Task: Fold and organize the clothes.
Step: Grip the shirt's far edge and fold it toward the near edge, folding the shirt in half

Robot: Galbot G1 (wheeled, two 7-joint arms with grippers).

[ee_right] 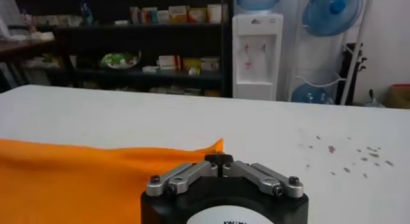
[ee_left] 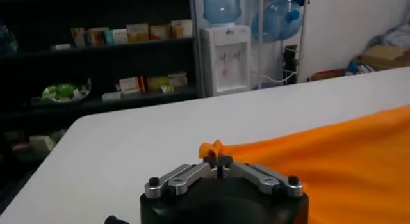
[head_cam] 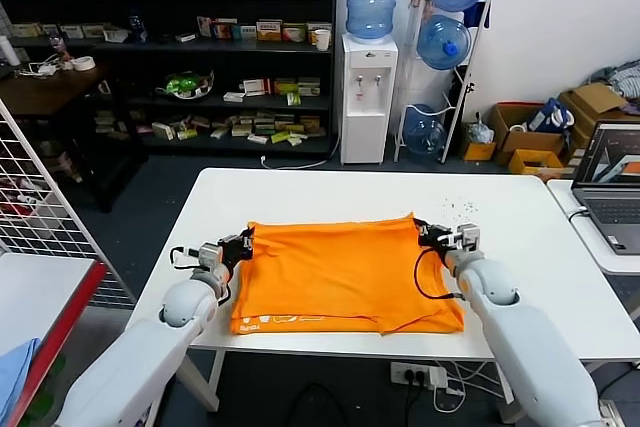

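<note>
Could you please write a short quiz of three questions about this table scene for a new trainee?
1. True or false: the left claw and the right claw are both shut on far corners of the bright orange soft-fabric T-shirt.
2. What does the T-shirt lie on? A) white table B) wire rack C) open laptop
3. Fill in: near the right claw, the white rectangular table carries small dark ____.

Key: 1 true. 2 A. 3 specks.
</note>
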